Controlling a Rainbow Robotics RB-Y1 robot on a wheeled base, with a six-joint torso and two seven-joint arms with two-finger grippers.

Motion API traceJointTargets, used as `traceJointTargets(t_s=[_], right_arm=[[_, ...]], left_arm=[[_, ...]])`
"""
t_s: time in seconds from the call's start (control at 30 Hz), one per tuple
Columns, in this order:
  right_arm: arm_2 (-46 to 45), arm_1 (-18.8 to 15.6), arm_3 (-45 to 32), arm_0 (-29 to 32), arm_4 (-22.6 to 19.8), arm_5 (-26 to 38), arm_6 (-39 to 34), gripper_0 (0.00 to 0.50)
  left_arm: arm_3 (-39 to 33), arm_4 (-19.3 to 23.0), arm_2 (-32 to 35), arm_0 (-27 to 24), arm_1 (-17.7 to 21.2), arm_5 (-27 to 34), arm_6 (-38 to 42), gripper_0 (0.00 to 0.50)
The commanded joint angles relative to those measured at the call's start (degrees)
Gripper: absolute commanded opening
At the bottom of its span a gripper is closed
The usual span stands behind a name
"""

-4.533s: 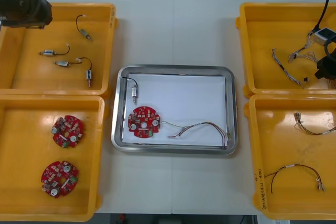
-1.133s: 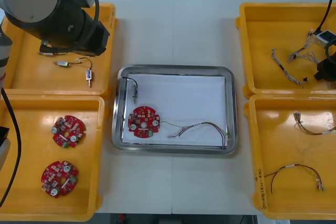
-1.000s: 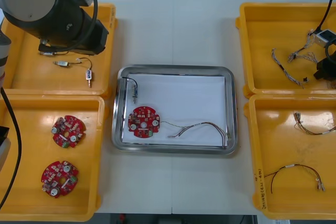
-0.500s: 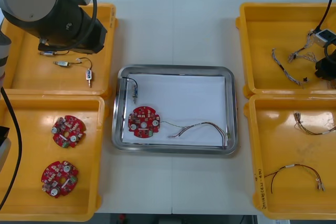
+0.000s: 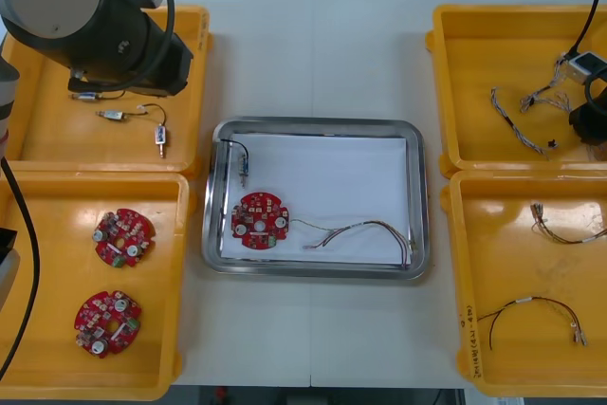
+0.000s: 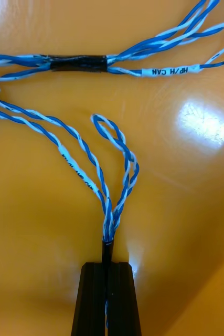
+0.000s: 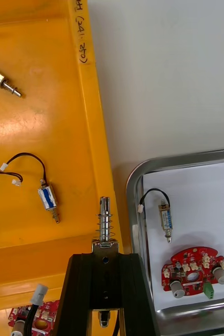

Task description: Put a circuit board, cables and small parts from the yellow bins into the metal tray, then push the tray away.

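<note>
Holding loads over the far yellow bins (image 5: 199, 45), metal tray (image 5: 313, 126) lying between.
Left tool (image 7: 105, 254) is gripping a small metal part (image 7: 105, 220), spring end jutting out, above the bin wall; well clear of the tray rim. Right tool (image 6: 108, 265) is pinching the blue and white cable (image 6: 112, 173); strands could be slipping out.

This is an electronics assembly bench in a workshop or robotics lab. A plain light table (image 5: 313, 54) carries open yellow plastic bins (image 5: 38, 263) that sort stock by kind: round red circuit boards (image 5: 121, 237) near left, small metal parts (image 5: 112, 115) far left, thin wire cables (image 5: 517, 120) on the right. A twisted blue and white cable (image 6: 108, 218) lies beside one with a printed tag (image 6: 167, 70). One bin rim carries handwritten marking (image 7: 82, 47). A bulky grey and black robot arm (image 5: 85, 16) hangs over the far-left bin.
</note>
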Motion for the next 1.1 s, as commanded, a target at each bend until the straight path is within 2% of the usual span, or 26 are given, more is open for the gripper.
traceJointTargets(t_s=[0.03, 0.33, 0.8, 1.1], right_arm=[[1.7, 1.3, -6.0, 1.4, 1.2, 3.7, -0.7, 0.000], [1.5, 0.2, -19.1, 1.4, 3.4, 16.9, -1.4, 0.000], [-5.6, -0.2, -40.6, 1.3, 4.8, 45.2, -3.1, 0.000], [-6.6, -0.2, -52.7, 1.4, 3.6, 45.2, -4.1, 0.000]], left_arm=[[-2.6, -0.6, 2.0, 0.4, -0.9, 0.4, 4.0, 0.002], [-3.2, -0.1, 2.1, 0.4, -0.9, 0.4, 4.1, 0.001], [-3.2, -0.2, 2.2, 0.4, -0.9, 0.4, 4.1, 0.001], [-3.2, -0.2, 2.2, 0.4, -0.9, 0.4, 4.1, 0.000]])
